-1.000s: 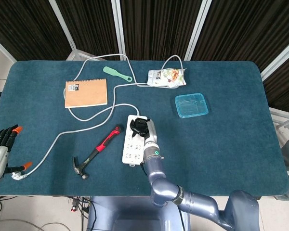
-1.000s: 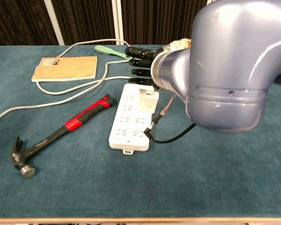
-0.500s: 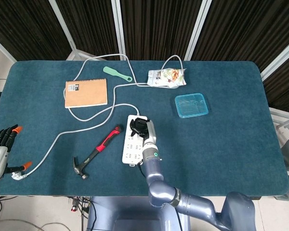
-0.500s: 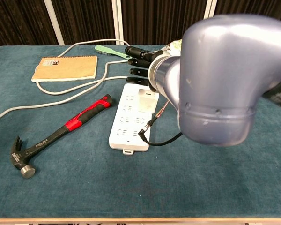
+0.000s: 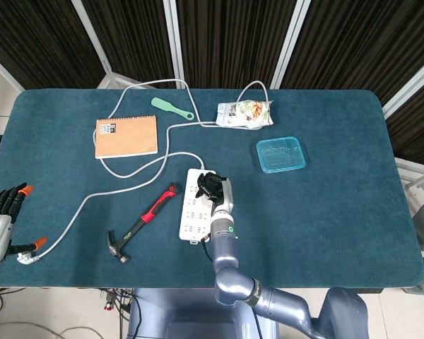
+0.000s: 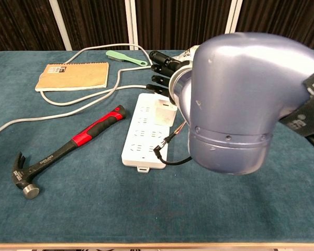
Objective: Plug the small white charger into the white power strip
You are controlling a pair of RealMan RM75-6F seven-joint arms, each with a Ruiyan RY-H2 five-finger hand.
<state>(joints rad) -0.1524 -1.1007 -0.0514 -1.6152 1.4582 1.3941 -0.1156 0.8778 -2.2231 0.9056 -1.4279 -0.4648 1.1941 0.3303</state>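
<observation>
The white power strip [image 5: 190, 217] [image 6: 144, 133] lies in the middle of the table near the front edge. A small white charger [image 6: 164, 111] stands on its far right part. My right hand [image 5: 213, 187] [image 6: 165, 73] hovers just over the charger, its black fingers stretched out and apart, pointing left across the strip's far end. The big grey forearm hides the palm and thumb, so contact with the charger cannot be seen. My left hand [image 5: 1, 212] hangs off the table's left front corner with its fingers spread and nothing in it.
A red-handled hammer [image 5: 141, 222] [image 6: 68, 151] lies left of the strip. Further back are a brown notebook [image 5: 126, 135], a green brush [image 5: 172, 107], a snack bag [image 5: 245, 113] and a blue container [image 5: 280, 154]. A grey cable [image 5: 127, 176] loops across the left half.
My right hand has shifted slightly to the right over the strip, and my forearm to the left. The charger and the strip have stayed where they were. The left hand has not moved.
</observation>
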